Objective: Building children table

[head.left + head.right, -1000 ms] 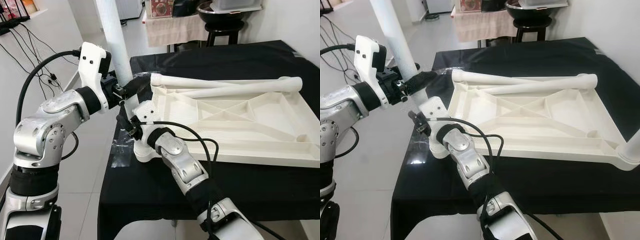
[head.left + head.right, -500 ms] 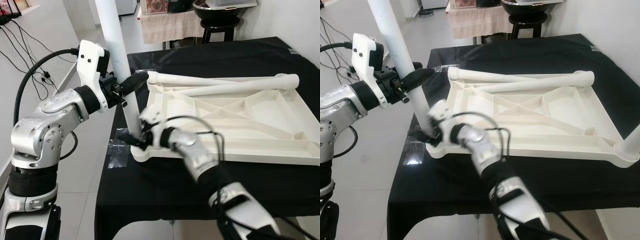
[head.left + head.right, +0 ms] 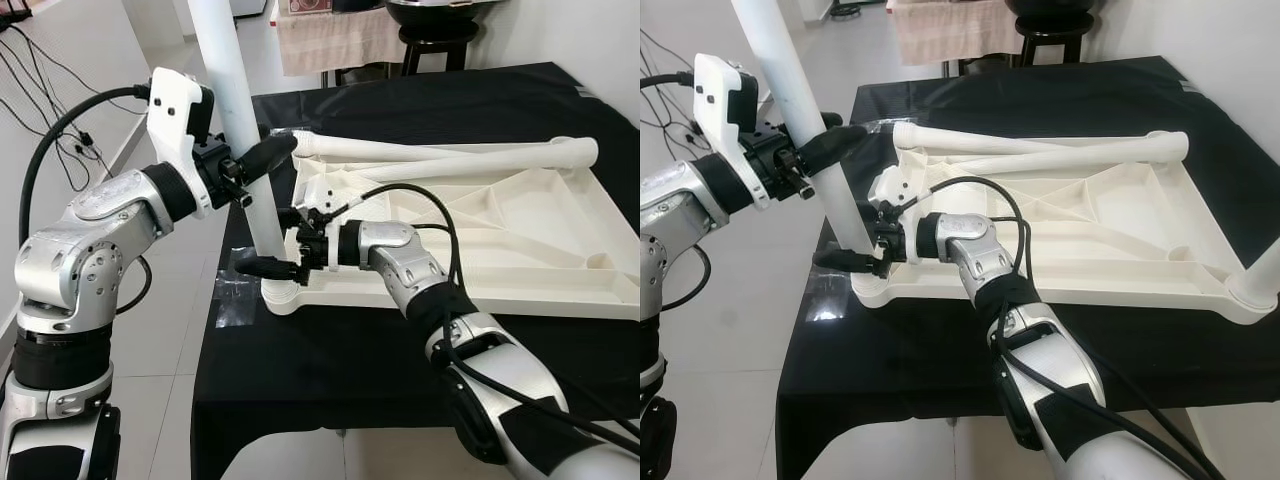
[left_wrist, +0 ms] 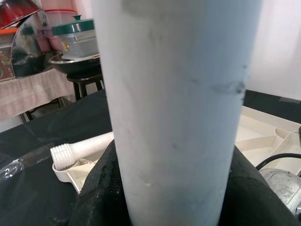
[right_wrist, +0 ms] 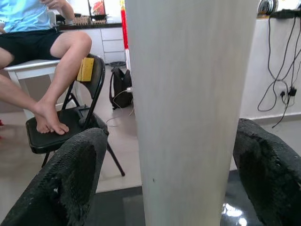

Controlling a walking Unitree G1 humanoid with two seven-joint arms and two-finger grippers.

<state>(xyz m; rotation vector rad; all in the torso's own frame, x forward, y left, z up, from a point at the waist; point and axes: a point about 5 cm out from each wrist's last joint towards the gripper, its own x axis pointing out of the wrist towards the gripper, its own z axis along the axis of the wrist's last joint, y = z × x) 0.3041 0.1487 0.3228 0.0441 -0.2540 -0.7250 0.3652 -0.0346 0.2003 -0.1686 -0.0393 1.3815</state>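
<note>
1. Standing upright at the near-left corner of the upturned white plastic table top (image 3: 480, 235), a white cylindrical plastic table leg (image 3: 240, 140) is seated in the corner socket; the table top lies on a black-draped table (image 3: 330, 370).
2. The leg is gripped well above that corner by the left gripper (image 3: 262, 160), its black fingers (image 4: 101, 188) closed around the tube.
3. Low on the leg, just above the corner of the table top, the right gripper (image 3: 275, 243) is placed with one finger on either side of the tube; the right wrist view shows gaps between the pads (image 5: 70, 179) and the leg, so the fingers are spread and not clamped.
4. Two more white table legs (image 3: 450, 160) are laid crossed along the far edge of the table top, one with a threaded end (image 4: 63, 154) that is made out clearly in the left wrist view.
5. Beyond the far edge of the table top, the left wrist view shows a dark wok on a stool (image 4: 77, 66) and a green-lidded pot (image 4: 75, 33).
6. Away from the table top, past the leg, the right wrist view shows a seated person's bare legs (image 5: 56, 70) resting on a black folding chair (image 5: 61, 132).
7. No legible writing or brand is visible.
</note>
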